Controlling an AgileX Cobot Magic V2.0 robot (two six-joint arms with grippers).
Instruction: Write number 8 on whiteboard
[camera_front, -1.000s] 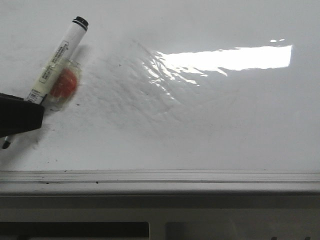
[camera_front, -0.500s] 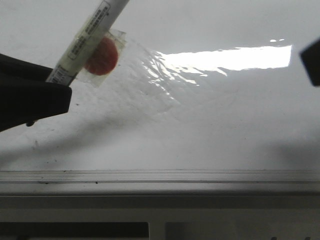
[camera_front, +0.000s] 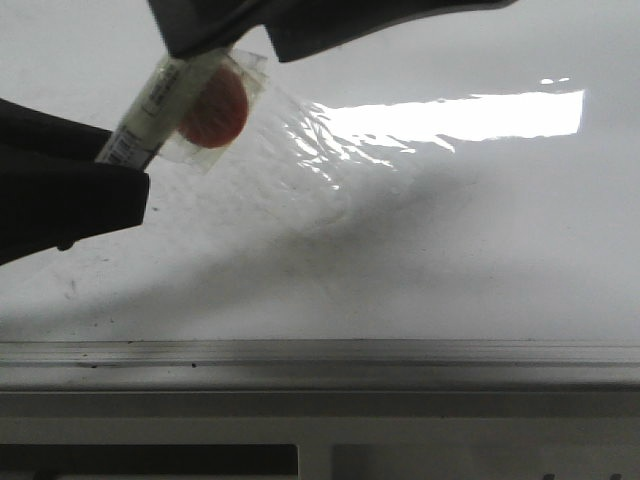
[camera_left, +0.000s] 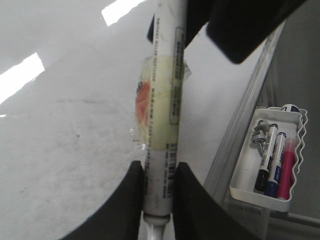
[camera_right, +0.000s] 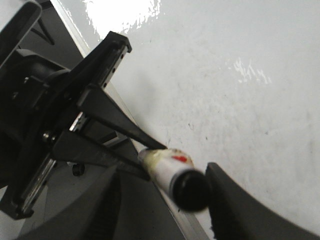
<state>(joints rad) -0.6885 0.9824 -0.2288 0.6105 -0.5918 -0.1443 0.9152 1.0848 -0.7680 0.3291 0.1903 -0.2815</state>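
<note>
The whiteboard (camera_front: 450, 250) is glossy white with faint grey smudges and a bright glare patch; no number 8 shows on it. My left gripper (camera_front: 120, 165) is shut on the lower barrel of a white marker (camera_front: 165, 95) that has yellowish tape and an orange sticker on it, and holds it tilted above the board. The left wrist view shows the fingers (camera_left: 132, 200) clamped on the marker (camera_left: 162, 125). My right gripper (camera_front: 235, 45) is open, its jaws either side of the marker's black cap (camera_right: 190, 190). The cap sits close to one finger (camera_right: 235, 200).
A pale grey ledge (camera_front: 320, 355) runs along the board's near edge. A white tray (camera_left: 287, 200) with several spare markers (camera_left: 272, 160) hangs beside the board's edge. My left gripper's body (camera_right: 75, 125) fills one side of the right wrist view.
My left gripper lifted the marker off the board and up to the right, then held still. My right gripper came in from the upper right and now straddles the cap.
</note>
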